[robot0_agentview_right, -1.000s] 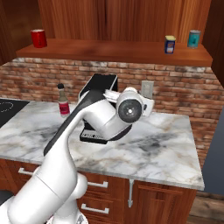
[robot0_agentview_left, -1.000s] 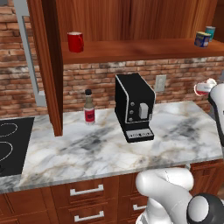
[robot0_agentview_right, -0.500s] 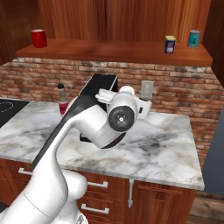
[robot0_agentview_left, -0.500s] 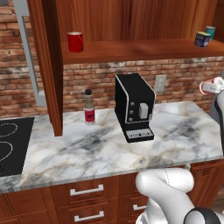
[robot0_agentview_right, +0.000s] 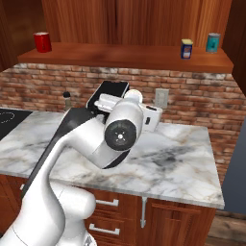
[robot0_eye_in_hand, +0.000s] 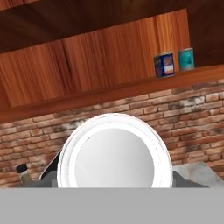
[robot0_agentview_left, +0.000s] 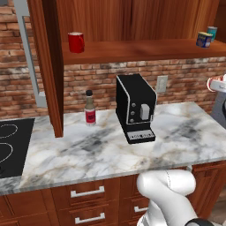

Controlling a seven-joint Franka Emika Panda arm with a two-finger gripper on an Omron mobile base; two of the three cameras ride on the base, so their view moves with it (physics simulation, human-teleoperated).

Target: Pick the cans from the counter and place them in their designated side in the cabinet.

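My gripper [robot0_agentview_left: 222,86] is at the right edge of the left base view, above the counter's [robot0_agentview_left: 106,150] right end, shut on the red can [robot0_agentview_left: 213,83]. In the hand view that can's round white top [robot0_eye_in_hand: 114,153] sits close to the camera and hides the fingertips. The dark blue can with the yellow label [robot0_agentview_left: 204,39] [robot0_agentview_right: 187,48] [robot0_eye_in_hand: 164,64] stands on the right end of the cabinet [robot0_agentview_right: 120,24] shelf [robot0_agentview_left: 141,49]. In the right base view my own arm covers the gripper.
A teal can [robot0_agentview_right: 213,42] [robot0_eye_in_hand: 186,58] stands just right of the blue can. A red mug [robot0_agentview_left: 76,42] [robot0_agentview_right: 42,42] is at the shelf's left end. A black coffee machine [robot0_agentview_left: 134,107] and a small bottle [robot0_agentview_left: 90,109] stand on the counter against the brick wall; a stovetop [robot0_agentview_left: 9,145] lies left.
The gripper with the red can has drifted a little right and up. The arm's wrist has swung lower and further left in the right base view.
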